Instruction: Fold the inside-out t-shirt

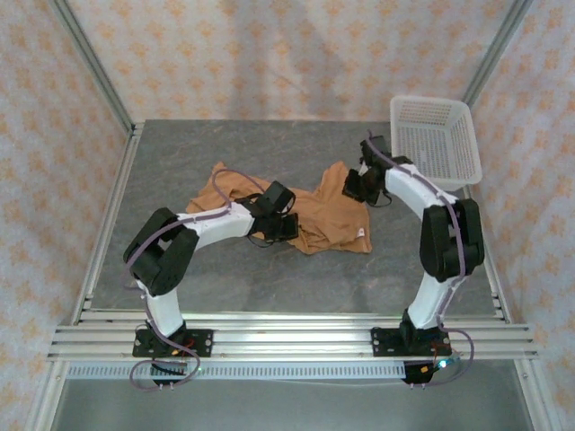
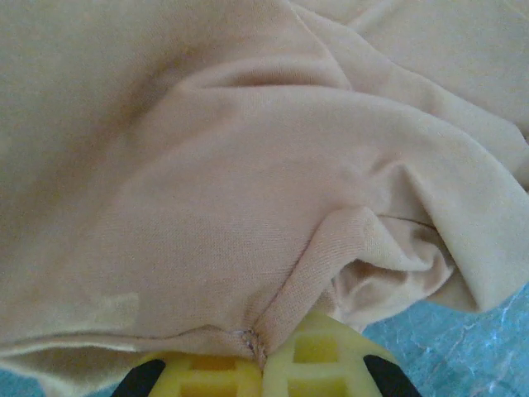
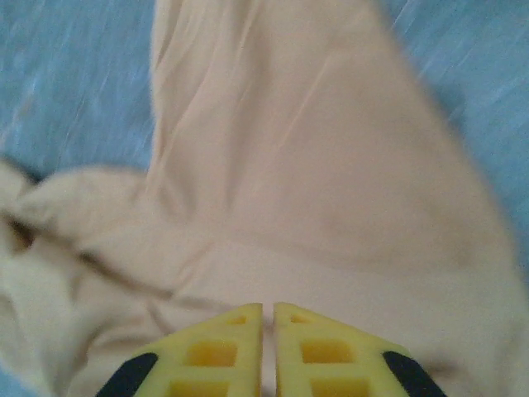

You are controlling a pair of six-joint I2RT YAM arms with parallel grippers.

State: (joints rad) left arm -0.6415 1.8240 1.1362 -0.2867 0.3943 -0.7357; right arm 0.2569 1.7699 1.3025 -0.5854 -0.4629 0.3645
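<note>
Currently the inside-out t-shirt [image 1: 325, 218] lies crumpled on the grey table [image 1: 180, 162], about mid-table, between the two arms. In the overhead view the garment spreads from a raised fold at the far left to a flatter portion at the near right.

Markings:
- A small white label [image 1: 362, 235] sits at the near right edge of the cloth. It is too small for any writing to be read.
- No other text on the cloth or the rig can be made out at this resolution.

Left gripper [image 2: 258, 354]: the yellow fingers [image 2: 207, 368] are clenched together, with a gathered ridge of the shirt pinched between them. A short stitched seam [image 2: 246, 336] meets the tips. From the pinch point the cloth fans out in soft folds, and a strip of table surface shows at the lower right of the left wrist view.

Right gripper [image 3: 269, 318]: it is positioned over the right portion of the shirt, fingertips held above the cloth. The two yellow fingers stand almost together, with a thin slit between them. Whether any cloth is caught in that slit cannot be told; the wrist view is slightly blurred.

A white mesh basket [image 1: 449, 154] stands at the far right corner of the table, apart from the garment.
</note>
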